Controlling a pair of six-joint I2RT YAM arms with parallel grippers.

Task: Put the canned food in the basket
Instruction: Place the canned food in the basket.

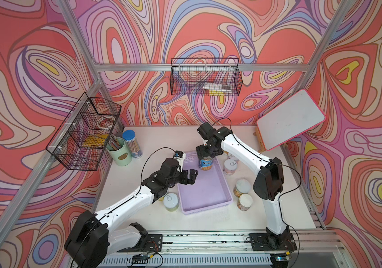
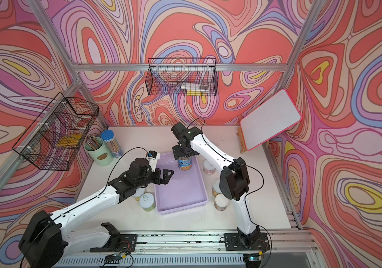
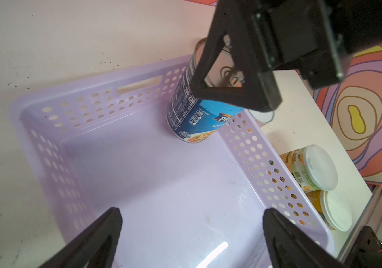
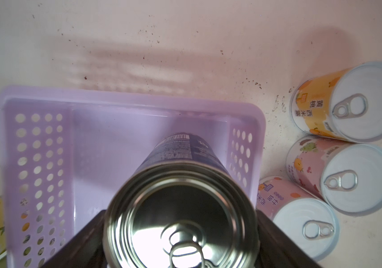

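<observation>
Top views: left gripper hangs with jaws apart, empty, with a pull-tab tin beside its forearm, outside the basket. Right gripper clamps the blue can inside the basket's far corner, not yet released. Pale-lidded tins beyond that arm are left to load.

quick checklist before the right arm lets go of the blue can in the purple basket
1. The tall blue-labelled metal can is inside the walls of the lavender perforated plastic basket, at its far corner: ok.
2. Can base resting on the basket floor: cannot tell. The left wrist view suggests it is at or near the floor.
3. The right end effector is closed on the can's top: ok.
4. The left end effector is open, empty and apart from the can: ok.
5. The pastel pull-tab tins stand outside the basket, away from the release spot: ok.
</observation>
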